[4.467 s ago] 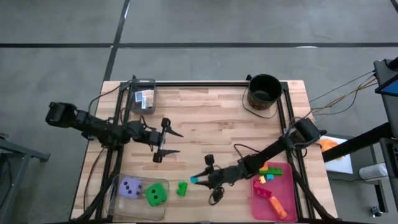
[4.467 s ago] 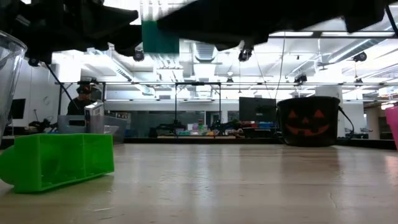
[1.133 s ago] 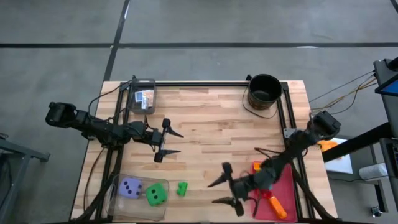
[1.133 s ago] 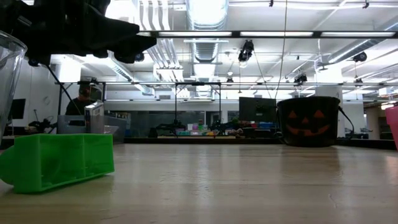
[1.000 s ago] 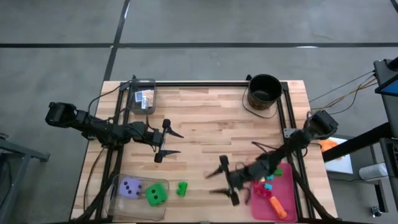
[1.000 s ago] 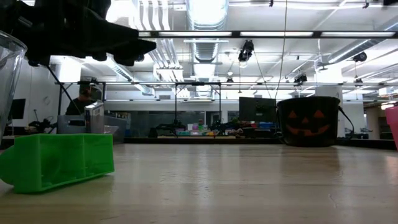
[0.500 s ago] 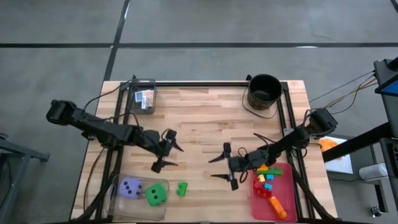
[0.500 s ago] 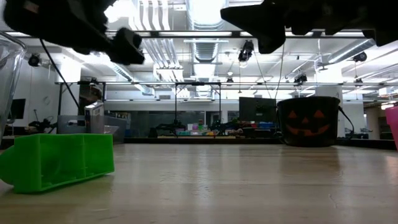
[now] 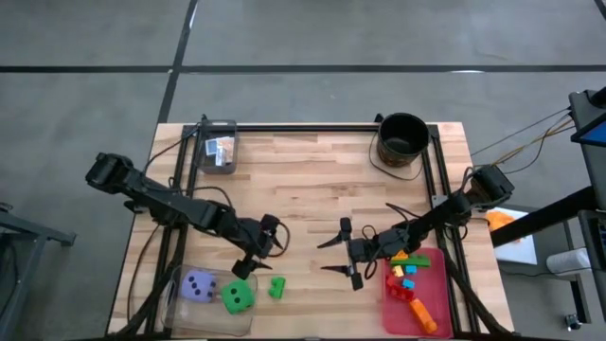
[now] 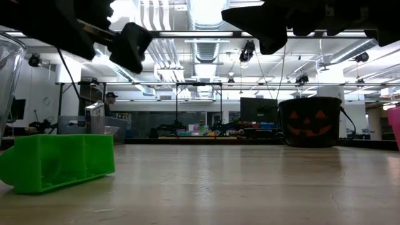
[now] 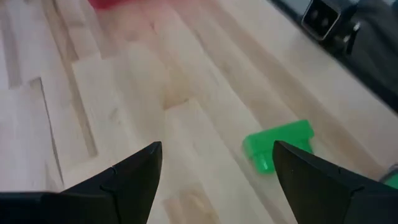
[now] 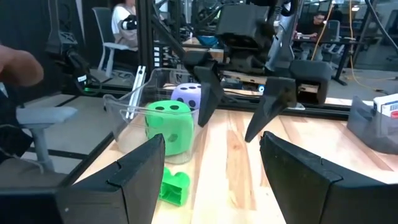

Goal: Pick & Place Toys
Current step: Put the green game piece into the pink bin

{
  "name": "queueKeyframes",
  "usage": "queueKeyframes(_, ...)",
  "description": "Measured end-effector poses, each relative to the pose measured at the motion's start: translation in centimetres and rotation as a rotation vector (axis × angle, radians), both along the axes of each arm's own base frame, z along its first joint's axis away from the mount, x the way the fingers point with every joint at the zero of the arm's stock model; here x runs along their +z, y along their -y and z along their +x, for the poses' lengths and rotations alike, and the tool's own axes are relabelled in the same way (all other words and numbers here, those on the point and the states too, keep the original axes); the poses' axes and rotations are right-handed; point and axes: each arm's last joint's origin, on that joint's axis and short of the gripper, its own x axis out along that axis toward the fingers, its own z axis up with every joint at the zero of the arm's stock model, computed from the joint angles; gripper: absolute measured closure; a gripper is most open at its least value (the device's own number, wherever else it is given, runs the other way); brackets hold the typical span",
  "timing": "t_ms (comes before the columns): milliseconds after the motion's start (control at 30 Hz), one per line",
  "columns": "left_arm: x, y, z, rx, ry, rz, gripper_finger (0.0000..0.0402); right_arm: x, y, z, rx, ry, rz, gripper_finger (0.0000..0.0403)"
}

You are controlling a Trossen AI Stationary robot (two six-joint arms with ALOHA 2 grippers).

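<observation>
above the table's near half, the left gripper [image 9: 257, 250] is hovering with fingers apart and empty, just short of the green brick [image 9: 276, 287] lying on the wood. near the pink tray [image 9: 428, 308], the right gripper [image 9: 334, 256] is waiting with fingers spread, apparently holding nothing.

Item count, as visible:

- Arms: two, each with one gripper: left gripper [image 9: 258, 248], right gripper [image 9: 343, 251].
- Dice: two, one green die [image 9: 237, 299] and one purple die [image 9: 199, 285], both in one clear container [image 9: 175, 296] at the near left.
- Loose green brick [image 9: 276, 287]: one, on the table [image 9: 312, 180].
- Pink tray [image 9: 437, 290]: one, near right, holding several small bricks; exact number cannot be told.
- Black bucket [image 9: 402, 139]: one, far right.
- Clear box [image 9: 219, 149]: one, far left.
</observation>
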Motion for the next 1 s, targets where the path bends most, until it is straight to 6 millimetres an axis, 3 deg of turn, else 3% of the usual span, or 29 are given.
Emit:
queueKeyframes(100,-0.2,0.2,0.7,-0.015,-0.057,0.038,0.0119,-0.1,0.0,0.0,-0.002,-0.011,0.008,0.0141)
queueKeyframes(233,0.3,0.1,1.2,0.036,-0.051,0.116,0.0175,-0.3,0.0,0.0,-0.003,-0.035,0.023,0.0141)
queueKeyframes(367,0.7,-0.1,1.0,0.055,0.020,0.128,0.0251,-0.5,-0.1,0.1,-0.004,-0.046,0.020,0.0156)
queueKeyframes(567,0.1,0.1,0.6,-0.001,-0.044,0.089,0.0381,-0.7,-0.1,0.1,-0.007,-0.058,0.017,0.0200)
queueKeyframes(1000,-1.0,1.2,1.9,-0.128,-0.151,-0.052,0.0400,-0.5,-0.1,0.1,-0.007,-0.057,0.001,0.0296)
